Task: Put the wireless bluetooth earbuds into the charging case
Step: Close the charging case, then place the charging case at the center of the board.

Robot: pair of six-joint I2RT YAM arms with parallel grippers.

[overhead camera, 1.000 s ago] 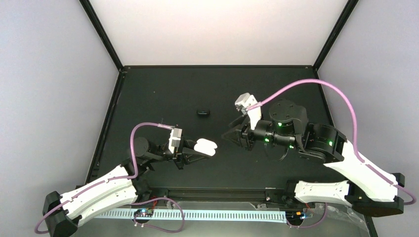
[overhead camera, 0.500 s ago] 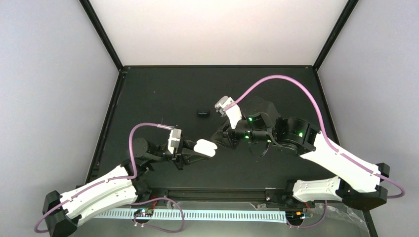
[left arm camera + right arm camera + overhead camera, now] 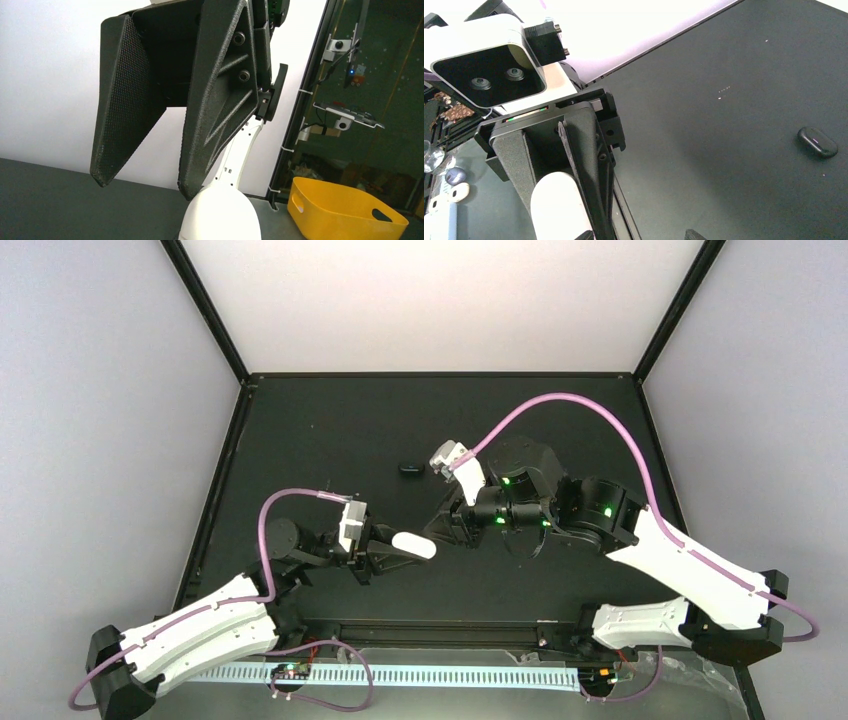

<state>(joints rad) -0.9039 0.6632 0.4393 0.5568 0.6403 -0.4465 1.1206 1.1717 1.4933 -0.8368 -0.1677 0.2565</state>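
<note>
The black bench (image 3: 300,440) carries both arms at its near edge. The right arm (image 3: 690,570) reaches from the near right corner toward the middle. The left arm (image 3: 200,625) comes in from the near left corner. The right gripper (image 3: 145,185) has its fingers spread with nothing between them, one tip just beside the white charging case (image 3: 556,210). The left gripper (image 3: 400,550) is clamped on that case, nearer the near edge. A black earbud (image 3: 410,468) case lies alone about midway between near and far edges.
</note>
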